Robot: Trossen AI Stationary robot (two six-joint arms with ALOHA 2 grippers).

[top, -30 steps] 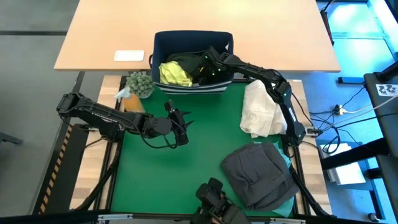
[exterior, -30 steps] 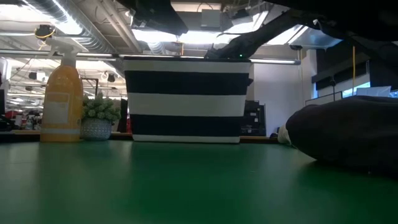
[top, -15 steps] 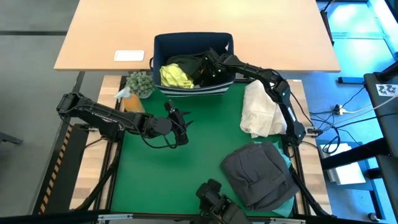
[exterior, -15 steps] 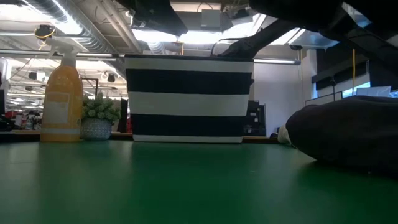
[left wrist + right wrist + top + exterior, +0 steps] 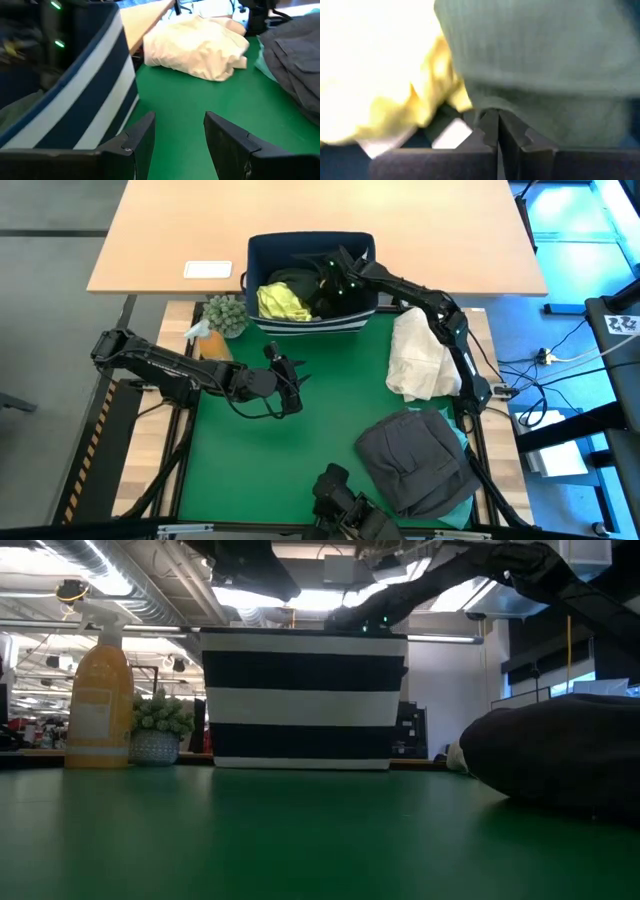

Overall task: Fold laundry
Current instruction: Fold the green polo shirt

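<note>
The navy bin (image 5: 262,248) stands at the mat's far edge with a dark olive garment (image 5: 300,284) and a yellow-green shirt (image 5: 282,302) inside. My right gripper (image 5: 332,276) reaches into the bin from the right and is shut on the dark olive garment (image 5: 535,70), with the yellow-green shirt (image 5: 395,100) beside it. A charcoal grey garment (image 5: 415,460) lies at the mat's near right on a turquoise one (image 5: 462,505). Left of the mat's centre, my left gripper (image 5: 292,385) hovers open above the green mat, with nothing between its fingers (image 5: 140,142). My right gripper pinches the dark olive garment at a lower fold or edge (image 5: 492,107) between its two shut fingertips. The fingers slant down into the bin from the table's right. How many layers are caught cannot be told. The cloth bulges above the fingertips, and the rest lies in the bin.
A cream-beige cloth bundle (image 5: 420,355) lies on the mat's right side, between the bin and the grey garment. An orange spray bottle (image 5: 98,690) and a small potted plant (image 5: 226,313) stand at the far left. A white card (image 5: 208,269) lies on the wooden table beyond.
My right gripper has risen a little inside the bin and tipped; in the low view its arm now shows higher above the bin's rim. The left arm has kept still.
</note>
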